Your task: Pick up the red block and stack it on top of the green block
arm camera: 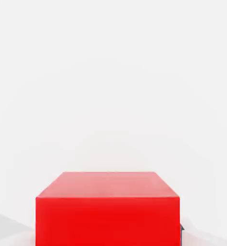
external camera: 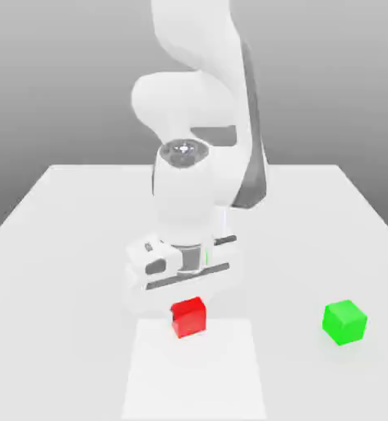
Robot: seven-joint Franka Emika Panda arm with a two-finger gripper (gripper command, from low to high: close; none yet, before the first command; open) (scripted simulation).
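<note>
We see the white arm bent low over the table (external camera: 57,247), its hand brought down near the table's near edge, roughly midway along it. The gripper (external camera: 189,311) sits directly above the red block (external camera: 189,316), and the hand's broad body hides the fingers themselves in the exterior view. In the hand view the red block (arm camera: 108,209) looms close, with a small dark sliver of what we take to be a fingertip (arm camera: 182,229) pressed at one lower side of it, though so little of it shows that we cannot be sure. We read the gripper as closed on the red block, with its jaws drawn in against the cube's sides.

The red block appears to rest on the table surface, at the far edge of a lighter rectangular patch (external camera: 193,374) that runs to the table's near edge. We see its top face and one front face clearly; it sits square, not tilted.

The green block (external camera: 344,321) stands apart on the table, toward the near corner on the exterior view's right, well clear of the red block and of the hand. It lies flat on the surface, turned slightly so that two of its side faces show along with its top. Nothing rests on it.

The table's far edge runs behind the arm's base, and the grey backdrop rises beyond it.
</note>
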